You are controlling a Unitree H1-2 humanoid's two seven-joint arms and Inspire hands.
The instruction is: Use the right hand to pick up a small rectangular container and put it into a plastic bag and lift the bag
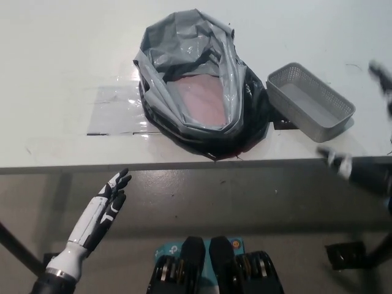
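A small grey mesh rectangular container (pixel 310 101) sits on the white table (pixel 55 55), right of the bag. The black-and-grey plastic bag (pixel 199 86) lies open in the middle of the table, its mouth facing up and a pinkish lining showing inside. My black right hand (pixel 358 171) is at the right edge of the picture, blurred, just right of the container and not touching it. One of its fingers (pixel 381 75) shows above and another part low at the table's front edge, spread apart with nothing held. My white left hand (pixel 101 214) rests open below the table's front edge at lower left.
A patch of clear tape (pixel 116 110) is stuck to the table left of the bag. A small black mark (pixel 285 124) lies by the container's left long side. The table's front edge (pixel 92 166) runs across the middle of the picture, with floor below it.
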